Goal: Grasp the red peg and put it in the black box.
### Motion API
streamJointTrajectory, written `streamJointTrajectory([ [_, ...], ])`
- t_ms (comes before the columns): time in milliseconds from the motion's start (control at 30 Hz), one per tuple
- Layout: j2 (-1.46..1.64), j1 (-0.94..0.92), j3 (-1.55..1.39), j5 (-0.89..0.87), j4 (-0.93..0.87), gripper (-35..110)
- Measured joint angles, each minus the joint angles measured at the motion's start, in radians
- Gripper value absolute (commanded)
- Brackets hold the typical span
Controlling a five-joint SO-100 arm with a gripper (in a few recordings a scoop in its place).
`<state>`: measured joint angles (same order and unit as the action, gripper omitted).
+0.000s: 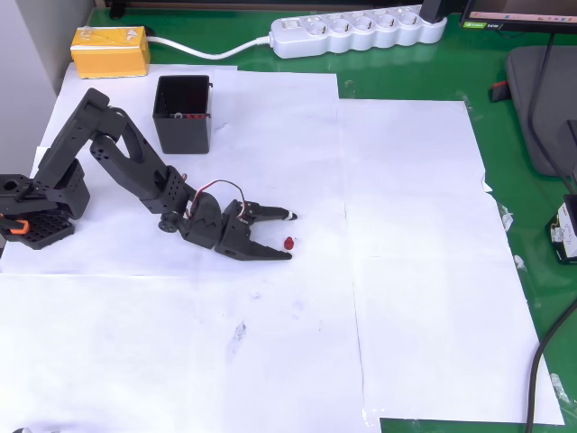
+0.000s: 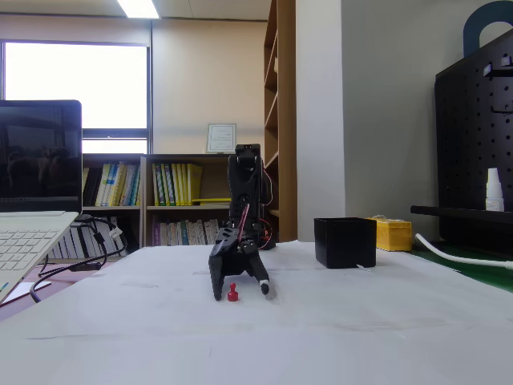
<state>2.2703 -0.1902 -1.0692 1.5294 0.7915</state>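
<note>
The tiny red peg [image 1: 288, 244] stands upright on the white paper, also seen low on the table in the fixed view [image 2: 232, 293]. My black gripper [image 1: 290, 236] is open and lowered to the paper, its two fingers on either side of the peg without touching it. In the fixed view the gripper [image 2: 240, 290] straddles the peg. The black box [image 1: 182, 114] stands upright at the back left of the overhead view, well away from the gripper, and at right in the fixed view [image 2: 345, 242].
A yellow block [image 1: 110, 51] lies behind the box at the table's back left. A white power strip [image 1: 356, 32] and cable run along the back edge. White paper sheets [image 1: 415, 271] cover the green mat. A laptop [image 2: 36, 200] stands at the fixed view's left.
</note>
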Motion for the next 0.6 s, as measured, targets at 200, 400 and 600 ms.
streamJointTrajectory([
  [200,-0.005,0.0,0.005,0.006,-0.018,30],
  [400,-0.011,0.0,0.003,0.02,-0.031,27],
  [600,-0.011,0.0,0.003,0.02,-0.031,21],
])
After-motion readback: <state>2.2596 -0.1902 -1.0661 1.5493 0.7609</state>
